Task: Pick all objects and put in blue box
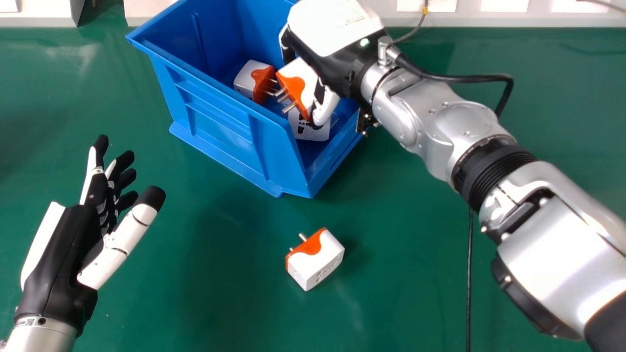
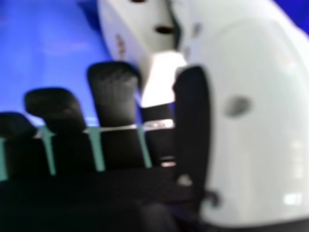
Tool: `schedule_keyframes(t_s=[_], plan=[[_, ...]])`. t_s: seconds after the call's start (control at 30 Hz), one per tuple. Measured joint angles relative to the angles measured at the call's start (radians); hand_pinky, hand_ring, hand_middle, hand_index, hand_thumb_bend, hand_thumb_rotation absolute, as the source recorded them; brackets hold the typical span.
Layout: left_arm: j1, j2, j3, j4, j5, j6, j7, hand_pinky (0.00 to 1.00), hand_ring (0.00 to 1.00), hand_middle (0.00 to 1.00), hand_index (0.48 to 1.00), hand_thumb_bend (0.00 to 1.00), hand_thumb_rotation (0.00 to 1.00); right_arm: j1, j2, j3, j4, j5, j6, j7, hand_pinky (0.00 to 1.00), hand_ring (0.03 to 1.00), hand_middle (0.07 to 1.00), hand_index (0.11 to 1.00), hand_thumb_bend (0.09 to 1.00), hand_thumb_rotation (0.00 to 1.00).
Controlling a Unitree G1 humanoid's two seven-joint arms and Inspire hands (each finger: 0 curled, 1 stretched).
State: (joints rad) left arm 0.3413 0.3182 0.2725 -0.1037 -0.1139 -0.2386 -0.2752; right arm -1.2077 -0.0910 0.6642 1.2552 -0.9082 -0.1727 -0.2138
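Plug adapter sits pinched in the right hand's half-closed fingers, blue box beneath them; placing it probably needs release next.

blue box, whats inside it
Two plugs lie inside, one partly covered by a third plug in the right hand. Anything behind that hand is hidden.

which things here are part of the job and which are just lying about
Job:
- blue box
- held adapter, in the right robot hand
- orange-and-white adapter in the box
- white adapter in the box
- loose adapter, on the table

Not job:
- black cable on the table
- grey cable at the back
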Motion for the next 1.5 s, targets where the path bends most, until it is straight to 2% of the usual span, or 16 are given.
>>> schedule_keyframes(t_s=[0.17, 0.27, 0.3, 0.33, 0.37, 0.4, 0.5, 0.6, 0.67, 0.7, 0.73, 0.77, 0.83, 1.0, 1.23, 1.5], plan=[[0.015, -0.010, -0.012, -0.025, 0.010, 0.010, 0.013, 0.93, 0.97, 0.98, 0.958, 0.65, 0.69, 0.000, 0.012, 0.004, 0.007, 0.001, 0.011, -0.009, 0.06, 0.096, 0.170, 0.480, 0.512, 0.12], [0.023, -0.016, -0.014, -0.042, 0.021, 0.011, 0.018, 0.93, 0.97, 0.98, 0.958, 0.65, 0.69, 0.000, 0.013, 0.006, 0.008, 0.001, 0.013, -0.019, 0.07, 0.101, 0.179, 0.480, 0.513, 0.12], [0.025, -0.016, -0.014, -0.044, 0.032, 0.012, 0.021, 0.93, 0.97, 0.98, 0.959, 0.65, 0.68, 0.000, 0.013, 0.006, 0.008, 0.002, 0.014, -0.022, 0.09, 0.119, 0.237, 0.480, 0.516, 0.09], [0.026, -0.016, -0.014, -0.045, 0.044, 0.012, 0.026, 0.93, 0.97, 0.98, 0.959, 0.65, 0.68, 0.000, 0.013, 0.006, 0.008, 0.003, 0.014, -0.026, 0.09, 0.119, 0.237, 0.480, 0.516, 0.09], [0.028, -0.015, -0.014, -0.046, 0.061, 0.013, 0.032, 0.93, 0.97, 0.98, 0.959, 0.65, 0.68, 0.000, 0.013, 0.006, 0.009, 0.005, 0.014, -0.032, 0.09, 0.119, 0.237, 0.480, 0.516, 0.09], [0.029, -0.015, -0.014, -0.049, 0.078, 0.016, 0.038, 0.93, 0.97, 0.98, 0.959, 0.65, 0.69, 0.000, 0.013, 0.005, 0.009, 0.006, 0.014, -0.039, 0.12, 0.166, 0.283, 0.492, 0.515, 0.08], [0.037, -0.014, -0.014, -0.073, 0.105, 0.033, 0.045, 0.93, 0.97, 0.98, 0.960, 0.66, 0.70, 0.005, 0.013, -0.006, 0.009, 0.023, 0.011, -0.060, 0.17, 0.218, 0.318, 0.490, 0.517, 0.06], [0.046, -0.015, -0.014, -0.107, 0.107, 0.054, 0.046, 0.94, 0.97, 0.98, 0.961, 0.66, 0.71, 0.008, 0.012, -0.004, 0.010, 0.032, 0.015, -0.080, 0.21, 0.287, 0.365, 0.496, 0.517, 0.04], [0.046, -0.017, -0.014, -0.114, 0.104, 0.056, 0.045, 0.94, 0.97, 0.98, 0.961, 0.66, 0.71, 0.010, 0.011, 0.016, 0.011, 0.018, 0.020, -0.094, 0.21, 0.287, 0.365, 0.496, 0.517, 0.04], [0.046, -0.018, -0.014, -0.116, 0.103, 0.058, 0.045, 0.94, 0.97, 0.98, 0.962, 0.67, 0.72, 0.011, 0.009, 0.029, 0.011, 0.002, 0.022, -0.102, 0.28, 0.371, 0.442, 0.545, 0.524, 0.10], [0.046, -0.020, -0.015, -0.116, 0.100, 0.061, 0.044, 0.94, 0.97, 0.98, 0.962, 0.67, 0.72, 0.014, 0.007, 0.041, 0.010, -0.007, 0.023, -0.110, 0.28, 0.371, 0.442, 0.545, 0.524, 0.10], [0.046, -0.021, -0.015, -0.116, 0.096, 0.067, 0.042, 0.94, 0.97, 0.98, 0.962, 0.67, 0.72, 0.017, 0.006, 0.047, 0.011, -0.010, 0.023, -0.115, 0.42, 0.564, 0.631, 0.670, 0.536, 0.20], [0.045, -0.024, -0.015, -0.116, 0.093, 0.075, 0.039, 0.94, 0.97, 0.98, 0.962, 0.67, 0.73, 0.024, 0.003, 0.055, 0.011, -0.013, 0.022, -0.125, 0.57, 0.752, 0.806, 0.799, 0.542, 0.29], [0.034, -0.025, -0.017, -0.116, 0.082, 0.079, 0.036, 0.95, 0.97, 0.98, 0.964, 0.66, 0.73, 0.032, -0.006, 0.055, 0.010, -0.007, 0.007, -0.132, 0.73, 0.934, 0.949, 0.942, 0.538, 0.36], [0.021, -0.025, -0.025, -0.115, 0.082, 0.085, 0.036, 0.95, 0.98, 0.99, 0.968, 0.65, 0.72, 0.042, -0.013, 0.056, 0.010, -0.007, 0.008, -0.155, 0.82, 0.989, 0.992, 0.991, 0.547, 0.38], [0.004, -0.025, -0.031, -0.103, 0.082, 0.089, 0.036, 0.96, 0.98, 0.99, 0.972, 0.63, 0.72, 0.065, -0.015, 0.048, -0.007, -0.001, 0.009, -0.204, 0.82, 0.999, 1.000, 1.000, 0.543, 0.39]])
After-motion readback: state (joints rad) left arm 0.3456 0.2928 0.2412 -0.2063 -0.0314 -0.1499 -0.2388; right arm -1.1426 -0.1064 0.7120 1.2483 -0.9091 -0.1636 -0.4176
